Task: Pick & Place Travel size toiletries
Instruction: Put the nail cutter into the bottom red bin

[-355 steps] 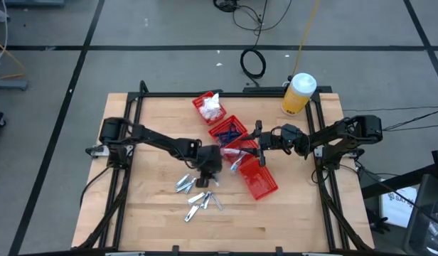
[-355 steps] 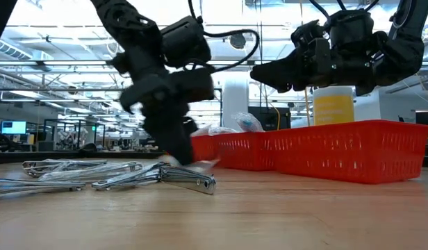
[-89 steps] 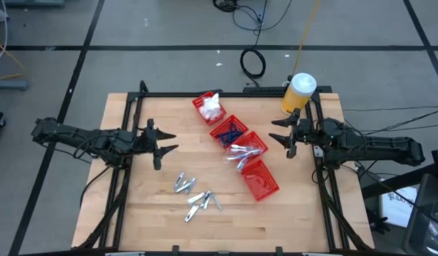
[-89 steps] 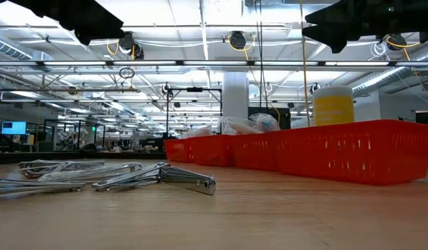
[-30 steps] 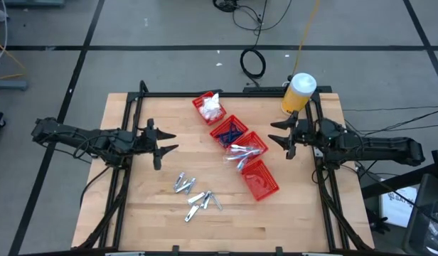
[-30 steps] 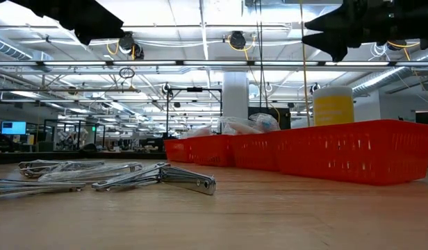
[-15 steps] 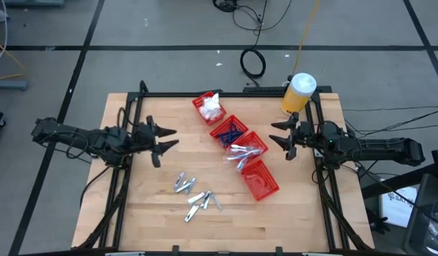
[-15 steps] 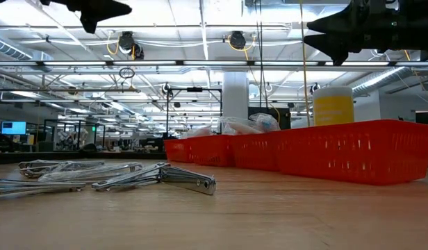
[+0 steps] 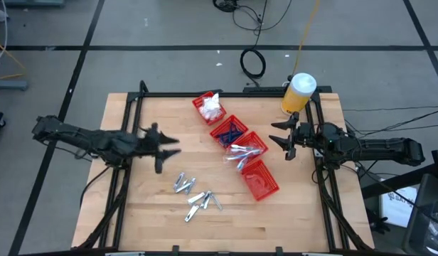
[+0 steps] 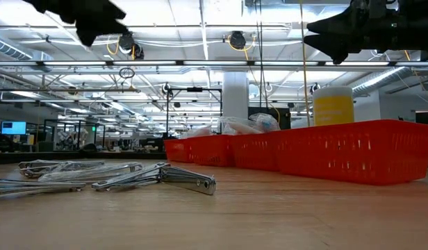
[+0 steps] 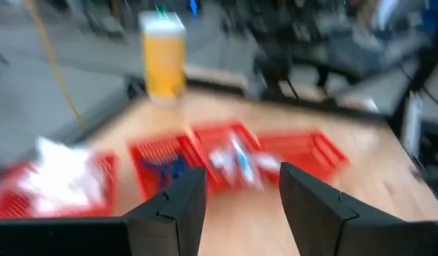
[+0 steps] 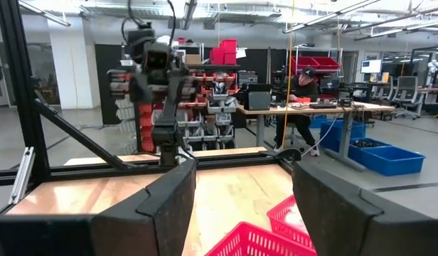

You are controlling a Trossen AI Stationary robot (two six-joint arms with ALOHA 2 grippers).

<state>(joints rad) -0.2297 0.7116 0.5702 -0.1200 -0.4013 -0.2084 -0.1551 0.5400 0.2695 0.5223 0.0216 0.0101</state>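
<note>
Lying flat on the table, silvery pieces (image 9: 196, 194) at mixed angles, left gripper (image 9: 164, 151) and right gripper (image 9: 281, 139) open, empty.

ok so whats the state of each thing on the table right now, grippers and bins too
left gripper: open, empty, above the table's left part
right gripper: open, empty, beside the bins
white-packet bin: filled
blue-piece bin: holds dark blue pieces
clear-stick bin: holds wrapped sticks
last bin: empty
silvery pieces: loose on the table
yellow bottle: upright, capped
</note>
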